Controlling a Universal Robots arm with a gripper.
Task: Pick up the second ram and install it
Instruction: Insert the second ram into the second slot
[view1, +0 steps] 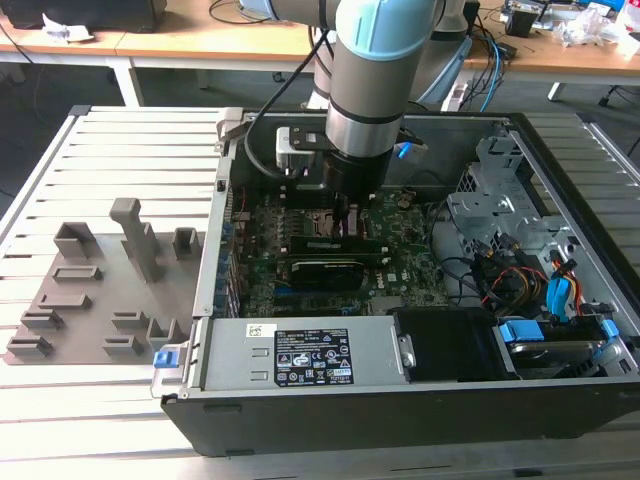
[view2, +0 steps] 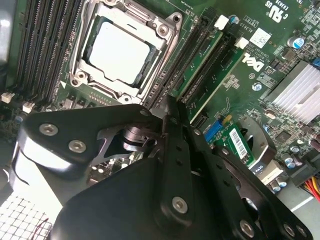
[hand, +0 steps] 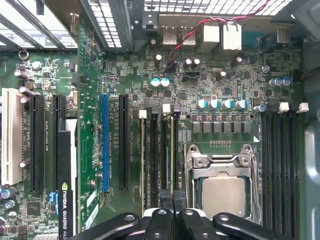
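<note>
A silver-grey arm (view1: 362, 70) with a light-blue joint cap is seen, black cable looped alongside. The gripper (view2: 172, 117) is matte black linkage plates, dotted with silver screws.

The exterior view looks down from high and afar on the open computer case (view1: 400, 400), while both wrist views face the motherboard (hand: 150, 75) closely, sharing the CPU socket (view2: 120, 50) and neighbouring memory slots (hand: 157, 150).
</note>
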